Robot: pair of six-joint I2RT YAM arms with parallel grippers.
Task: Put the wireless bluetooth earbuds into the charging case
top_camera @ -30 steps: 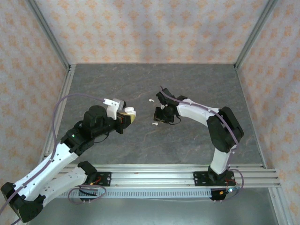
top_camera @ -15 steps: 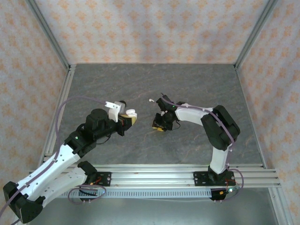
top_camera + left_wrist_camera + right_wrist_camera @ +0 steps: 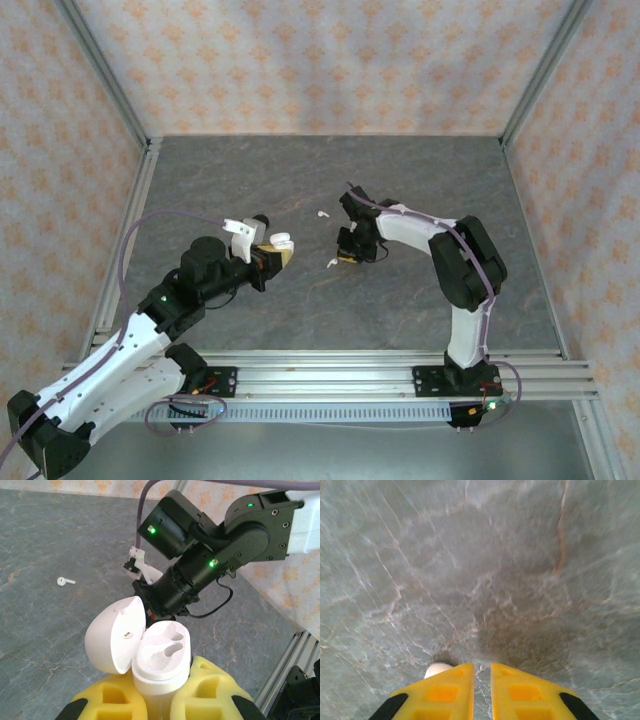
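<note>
Against half a second ago, finds the right hand [image 3: 344, 259] drawn back a little toward the far edge of the desk [image 3: 430, 180]. Bares thereby the near earbud [image 3: 331, 264], white, which it covered then. Lies now just beside the fingertips, near the desk's middle. Leaves the left hand [image 3: 282, 254] much where it was, left of the middle, grasping the white charging case [image 3: 278, 241] as before.

From above, places a far earbud [image 3: 322, 213], also white, apart from the near one, toward the far edge.

From the left wrist, makes out what the top view blurs. Holds the case upright between yellow pads [image 3: 210, 690], lid [image 3: 115, 632] swung open to the picture's left, two empty sockets [image 3: 167, 647] facing up. Catches there the far earbud lying flat, long axis across the picture, head left, stem right.

From the right wrist, shows the pads [image 3: 445, 692] clenched to a narrow slit, nothing between. Catches a rounded white end of the near earbud against the left pad. Cannot tell which way its stem runs.
</note>
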